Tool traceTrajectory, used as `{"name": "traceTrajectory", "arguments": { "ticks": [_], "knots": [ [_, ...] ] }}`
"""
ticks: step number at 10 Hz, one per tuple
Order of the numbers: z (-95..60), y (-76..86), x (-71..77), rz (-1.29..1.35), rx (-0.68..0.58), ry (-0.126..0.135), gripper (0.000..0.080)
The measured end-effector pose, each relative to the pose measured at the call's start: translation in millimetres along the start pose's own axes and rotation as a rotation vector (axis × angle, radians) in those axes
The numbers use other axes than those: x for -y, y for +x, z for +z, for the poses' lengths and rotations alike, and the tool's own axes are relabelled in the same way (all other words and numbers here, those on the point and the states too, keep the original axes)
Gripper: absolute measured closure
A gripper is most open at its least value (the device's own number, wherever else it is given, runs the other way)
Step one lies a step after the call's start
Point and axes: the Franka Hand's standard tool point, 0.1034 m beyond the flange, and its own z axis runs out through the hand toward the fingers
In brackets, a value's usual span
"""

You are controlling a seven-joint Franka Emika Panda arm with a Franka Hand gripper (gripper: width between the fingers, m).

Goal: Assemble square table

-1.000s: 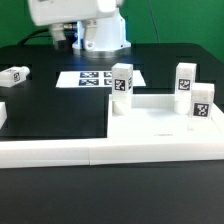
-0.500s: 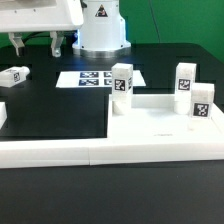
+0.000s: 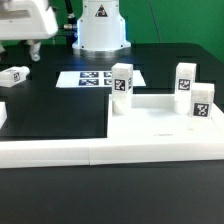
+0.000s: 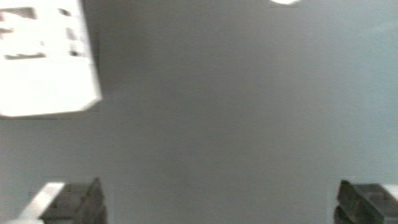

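Tool jaws spread wide, holding nothing; loose leg lies just beneath; three legs stand upright on slab.

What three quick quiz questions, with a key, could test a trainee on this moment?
1. How many legs stand upright at the slab?
2. True or false: the pincer holds a leg.
3. The loose leg lies toward which side of the exterior view: A left, B right?
Key: 1 three; 2 false, it is open and empty; 3 A.
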Motion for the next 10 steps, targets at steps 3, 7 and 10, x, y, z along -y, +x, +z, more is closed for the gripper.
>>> {"name": "traceTrajectory", "arguments": {
  "ticks": [3,7,10],
  "knots": [
    [3.0,3.9,-15.0,0.013,0.194,0.023,0.0151],
    [17.4,-10.8,-34.1,0.015,0.499,0.040,0.0151],
    [35.7,-16.0,-70.4,0.065,0.706,0.019,0.0151]
  ]
}}
